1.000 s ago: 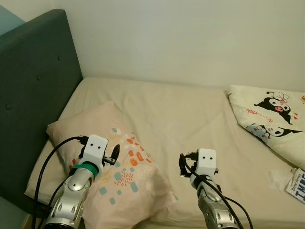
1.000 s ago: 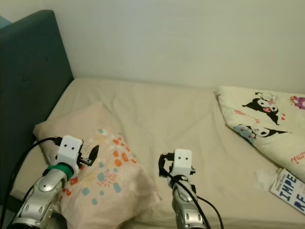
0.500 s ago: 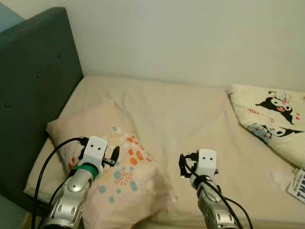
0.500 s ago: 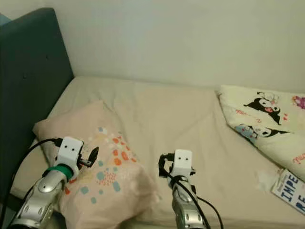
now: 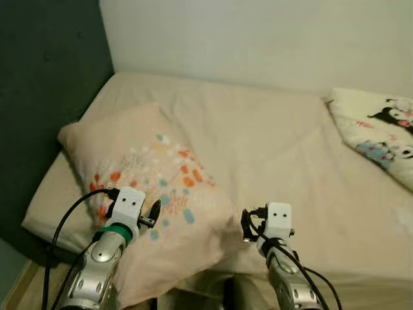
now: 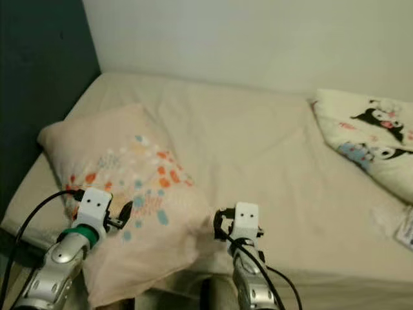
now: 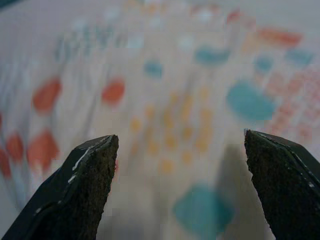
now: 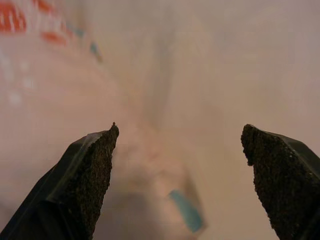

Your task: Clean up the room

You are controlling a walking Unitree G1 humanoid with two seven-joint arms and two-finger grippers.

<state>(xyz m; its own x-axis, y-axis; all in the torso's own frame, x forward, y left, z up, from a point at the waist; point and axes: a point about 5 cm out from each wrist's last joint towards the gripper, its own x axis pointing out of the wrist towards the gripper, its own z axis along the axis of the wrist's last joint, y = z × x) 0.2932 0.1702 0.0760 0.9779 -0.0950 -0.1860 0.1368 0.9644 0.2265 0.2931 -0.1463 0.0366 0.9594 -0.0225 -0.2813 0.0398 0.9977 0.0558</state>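
A pale pink pillow (image 5: 148,174) with orange and teal dots lies slanted on the left half of the beige bed (image 5: 264,142), one corner hanging over the near edge. My left gripper (image 5: 155,212) hovers open just over the pillow's near left part; its wrist view has the dotted fabric (image 7: 180,100) close between the fingers (image 7: 80,195). My right gripper (image 5: 245,225) is open beside the pillow's near right corner (image 8: 165,185), over the sheet at the bed's near edge. A folded cream blanket (image 5: 381,129) with cartoon prints lies at the bed's right.
A dark teal headboard (image 5: 45,71) rises along the left side and a plain white wall (image 5: 258,39) runs behind the bed. A small printed item (image 6: 406,226) sits at the right edge. The bed's near edge drops off just under both arms.
The camera has moved closer and tilted down, so the pillow and bed sit higher and larger in view. Both grippers have come down and stay open.
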